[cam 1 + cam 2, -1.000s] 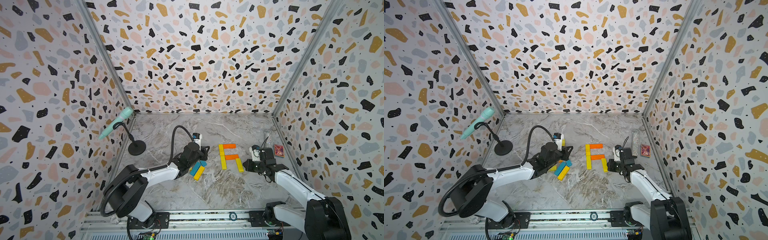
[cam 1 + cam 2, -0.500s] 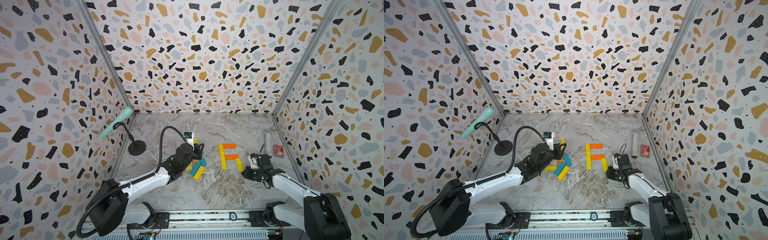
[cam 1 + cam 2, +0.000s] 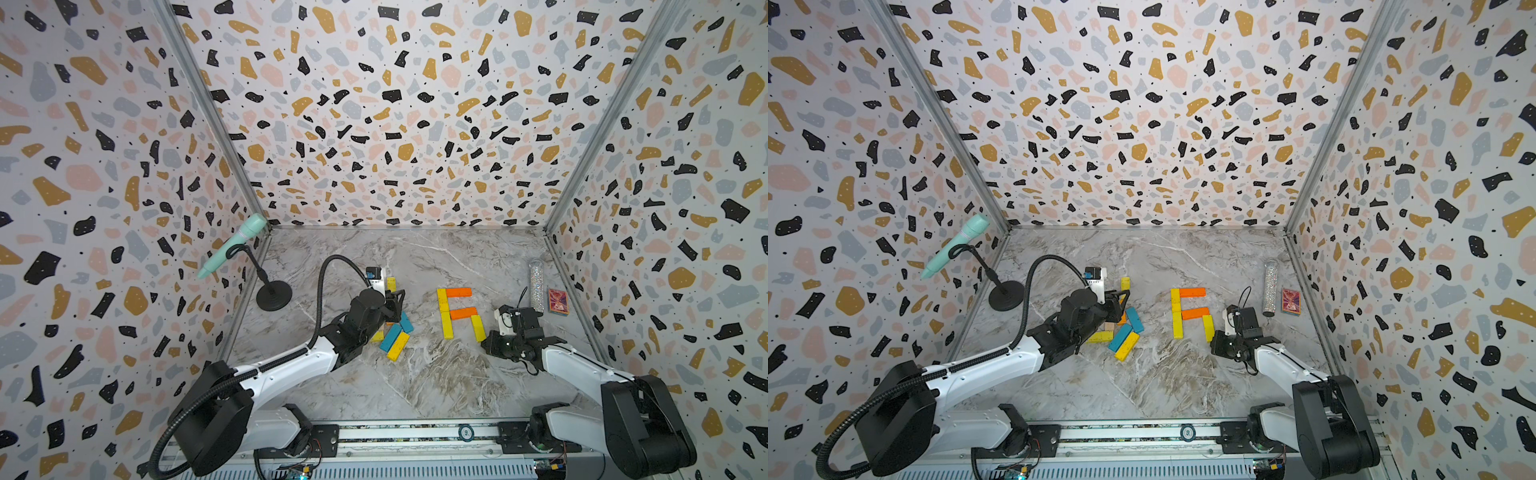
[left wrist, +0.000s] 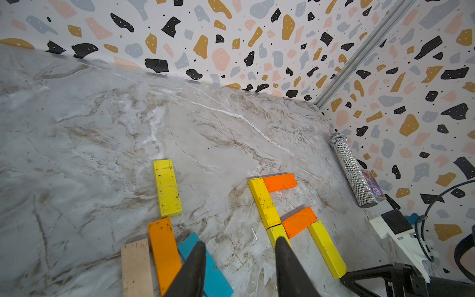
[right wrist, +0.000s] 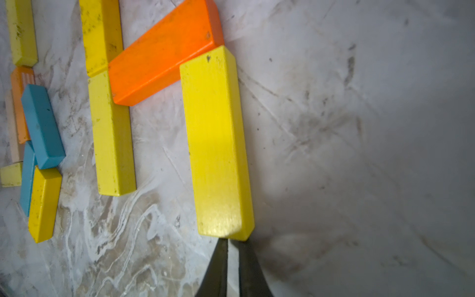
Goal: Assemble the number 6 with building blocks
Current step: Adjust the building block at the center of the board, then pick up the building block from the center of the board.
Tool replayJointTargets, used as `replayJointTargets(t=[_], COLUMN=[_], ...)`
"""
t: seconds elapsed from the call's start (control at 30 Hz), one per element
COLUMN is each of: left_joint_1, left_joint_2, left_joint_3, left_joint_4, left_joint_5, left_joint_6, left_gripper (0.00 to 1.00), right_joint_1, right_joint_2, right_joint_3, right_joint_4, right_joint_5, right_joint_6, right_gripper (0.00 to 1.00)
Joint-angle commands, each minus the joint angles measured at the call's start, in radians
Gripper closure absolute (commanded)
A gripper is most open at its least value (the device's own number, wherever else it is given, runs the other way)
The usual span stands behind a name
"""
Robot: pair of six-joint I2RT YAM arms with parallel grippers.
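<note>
Five building blocks form part of the number 6 (image 3: 457, 311): two yellow planks end to end on its left, two orange bars (image 3: 463, 313), and a yellow plank (image 5: 216, 138) on its right. My right gripper (image 5: 232, 240) is shut, empty, its tips against that plank's near end (image 3: 480, 336). Loose teal (image 4: 213, 270), orange (image 4: 163, 254), pale wood (image 4: 135, 267) and yellow (image 3: 398, 346) blocks lie in a pile to the left. Beyond the pile lies a lone yellow block (image 4: 167, 187). My left gripper (image 4: 240, 240) hovers open over the pile's right edge (image 3: 1119, 301), holding nothing.
A mint microphone (image 3: 232, 245) on a black stand (image 3: 273, 295) sits at the far left of the floor. A glittery microphone (image 3: 537, 286) and a red card box (image 3: 558, 301) lie by the right wall. Patterned walls close three sides.
My left gripper's jaws have spread wider above the pile. My right gripper has slid nearer and leftward, down to the near end of the right yellow plank.
</note>
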State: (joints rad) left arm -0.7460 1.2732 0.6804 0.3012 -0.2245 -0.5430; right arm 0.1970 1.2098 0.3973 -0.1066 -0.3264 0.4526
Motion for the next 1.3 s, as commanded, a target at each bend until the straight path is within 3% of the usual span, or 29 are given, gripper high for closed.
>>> replayJointTargets(t=[0.0,0.1,0.2,0.23,0.3,0.43,0.63,0.8,0.97,1.27], left_joint_1=[0.010,0.019,0.051,0.063,0.096,0.161,0.279,0.363,0.407,0.409], left_joint_2=[-0.030,-0.055,-0.100,-0.117,-0.165,-0.261,-0.368,-0.447,-0.500,-0.529], left_joint_3=[-0.006,0.010,0.043,0.056,0.078,0.083,0.006,-0.090,-0.156,-0.173], left_joint_4=[0.002,-0.042,-0.134,-0.160,-0.219,-0.298,-0.339,-0.363,-0.381,-0.392], left_joint_5=[-0.019,-0.045,-0.048,-0.048,-0.065,-0.108,-0.040,-0.004,0.003,0.013], left_joint_6=[0.000,0.008,0.005,0.008,0.007,0.007,-0.060,-0.079,-0.085,-0.087], left_gripper=[0.59,0.57,0.49,0.42,0.20,0.00,0.01,0.01,0.01,0.01], right_joint_1=[0.008,0.040,0.101,0.126,0.209,0.374,0.539,0.568,0.569,0.560], right_joint_2=[-0.006,-0.060,-0.100,-0.101,-0.076,0.077,0.459,0.706,0.861,1.032], right_joint_3=[0.002,0.061,0.173,0.222,0.344,0.562,0.851,1.025,1.132,1.283], right_joint_4=[-0.049,-0.148,-0.247,-0.268,-0.274,-0.191,-0.043,-0.001,0.002,-0.047], right_joint_5=[0.005,0.014,0.027,0.028,0.062,0.195,0.286,0.321,0.350,0.410], right_joint_6=[0.002,0.003,0.004,0.004,0.005,-0.015,-0.064,-0.083,-0.087,-0.096], right_gripper=[0.86,0.82,0.77,0.75,0.72,0.57,0.40,0.38,0.38,0.38])
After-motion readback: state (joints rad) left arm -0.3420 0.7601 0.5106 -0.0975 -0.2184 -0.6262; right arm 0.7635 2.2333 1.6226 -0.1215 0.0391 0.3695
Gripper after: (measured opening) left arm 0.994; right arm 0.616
